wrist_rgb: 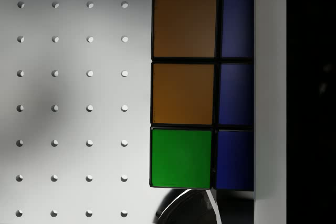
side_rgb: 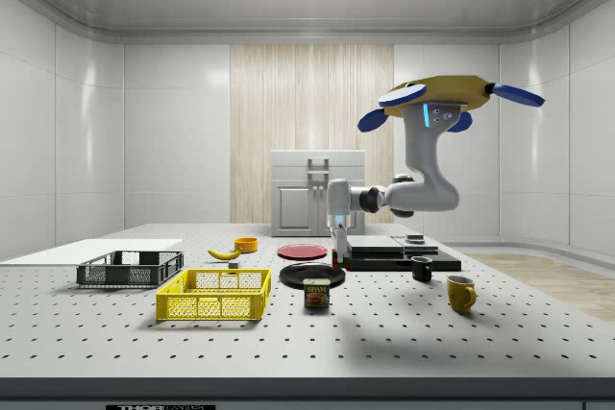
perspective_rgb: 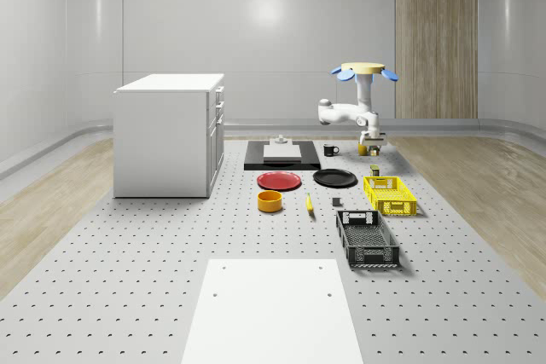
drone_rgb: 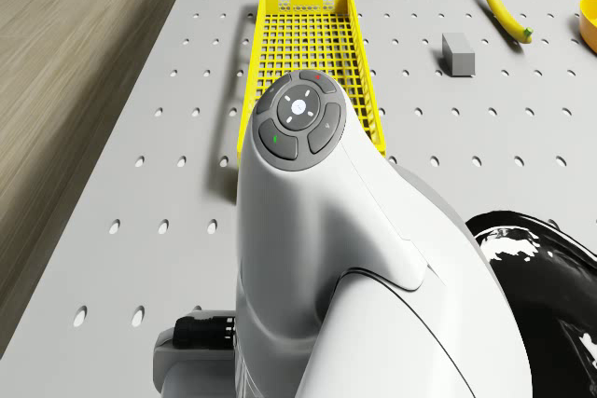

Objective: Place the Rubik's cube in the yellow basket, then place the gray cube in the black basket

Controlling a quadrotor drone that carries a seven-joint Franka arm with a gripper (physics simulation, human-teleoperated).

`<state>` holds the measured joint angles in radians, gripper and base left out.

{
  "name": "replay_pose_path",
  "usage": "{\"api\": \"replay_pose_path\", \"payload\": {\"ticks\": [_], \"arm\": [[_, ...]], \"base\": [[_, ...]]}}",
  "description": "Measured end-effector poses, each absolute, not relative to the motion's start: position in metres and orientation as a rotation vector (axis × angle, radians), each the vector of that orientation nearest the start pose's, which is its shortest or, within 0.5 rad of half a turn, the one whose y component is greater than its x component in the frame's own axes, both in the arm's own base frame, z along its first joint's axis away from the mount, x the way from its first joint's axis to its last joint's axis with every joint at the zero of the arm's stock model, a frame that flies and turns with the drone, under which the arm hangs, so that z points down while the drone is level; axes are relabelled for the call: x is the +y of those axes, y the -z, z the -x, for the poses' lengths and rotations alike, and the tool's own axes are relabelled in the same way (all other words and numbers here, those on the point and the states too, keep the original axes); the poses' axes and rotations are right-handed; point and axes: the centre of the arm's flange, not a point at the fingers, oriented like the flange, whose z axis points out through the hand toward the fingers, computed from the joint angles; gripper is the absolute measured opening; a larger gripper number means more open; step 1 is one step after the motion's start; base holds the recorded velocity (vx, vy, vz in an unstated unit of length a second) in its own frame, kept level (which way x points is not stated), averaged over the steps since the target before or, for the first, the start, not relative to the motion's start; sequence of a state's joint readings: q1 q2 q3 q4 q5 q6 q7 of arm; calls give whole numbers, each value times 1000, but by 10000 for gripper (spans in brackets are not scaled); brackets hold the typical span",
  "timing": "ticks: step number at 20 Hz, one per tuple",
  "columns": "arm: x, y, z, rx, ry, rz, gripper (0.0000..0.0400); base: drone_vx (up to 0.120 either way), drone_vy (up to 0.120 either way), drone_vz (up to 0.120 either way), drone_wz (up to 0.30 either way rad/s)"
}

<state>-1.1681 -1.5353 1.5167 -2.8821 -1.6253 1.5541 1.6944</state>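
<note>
Hovering drone point(side_rgb: 447, 93) beyond yellow basket point(perspective_rgb: 389, 194), hand point(side_rgb: 337, 254) — clasping Rubik's cube point(wrist_rgb: 202, 91)

- Drone point(side_rgb: 447, 95) hovers over far right part of the table point(perspective_rgb: 128, 253), open air around it; arm bends down to gripper point(side_rgb: 337, 258), low by the black plate point(side_rgb: 312, 276).
- Rubik's cube point(wrist_rgb: 202, 90) sits right against the gripper in the wrist view, bare perforated table beside it.
- Near the gripper: black mug point(side_rgb: 421, 268), yellow mug point(side_rgb: 461, 293), can point(side_rgb: 316, 293), black slab point(perspective_rgb: 282, 155).
- Yellow basket point(drone_rgb: 308, 53) open-topped, bare table on its outer side.
- Gray cube point(drone_rgb: 458, 53) and banana point(drone_rgb: 504, 8) apart, lane between them.
- Black basket point(perspective_rgb: 367, 239) open-topped.
- White cabinet point(perspective_rgb: 168, 134) tall, blocks the whole-scene view's left.
</note>
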Motion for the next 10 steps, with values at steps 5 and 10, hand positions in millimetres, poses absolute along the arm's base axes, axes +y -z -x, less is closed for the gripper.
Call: {"api": "replay_pose_path", "payload": {"ticks": [5, 10], "arm": [[0, -453, -307, -6, -785, -6, 321], [0, -453, -307, -6, -785, -6, 321]], "base": [[120, -32, 0, 0], [120, 24, 0, 0]]}}
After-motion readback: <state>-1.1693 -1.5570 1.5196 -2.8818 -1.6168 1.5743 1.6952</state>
